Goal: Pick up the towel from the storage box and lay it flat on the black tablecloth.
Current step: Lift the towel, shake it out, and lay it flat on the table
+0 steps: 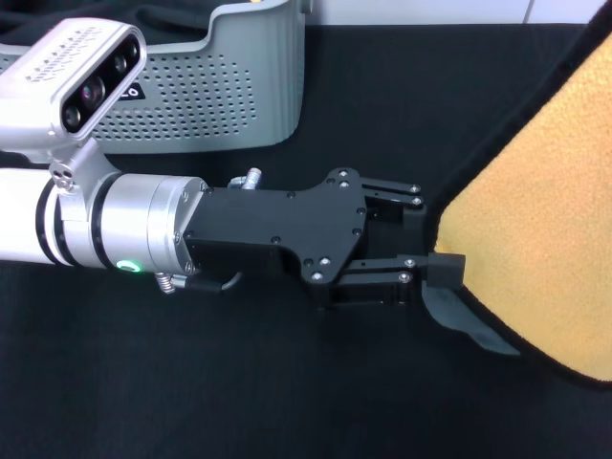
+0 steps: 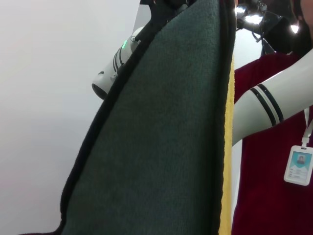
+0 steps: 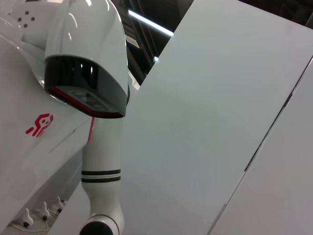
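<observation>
My left gripper (image 1: 442, 256) reaches across the black tablecloth (image 1: 239, 382) from the nine o'clock side, its fingers (image 1: 445, 270) part open at the black-trimmed edge of the towel (image 1: 535, 239). The towel is out of the storage box (image 1: 229, 96), with its yellow-orange face filling the three o'clock side of the head view and one dark corner hanging just below my fingertips. The perforated light grey storage box sits at eleven o'clock, well apart from the towel. In my left wrist view the towel (image 2: 161, 147) hangs close to the lens, dark on its near face with a yellow strip along one edge. My right gripper is partly visible at the top of my left wrist view.
</observation>
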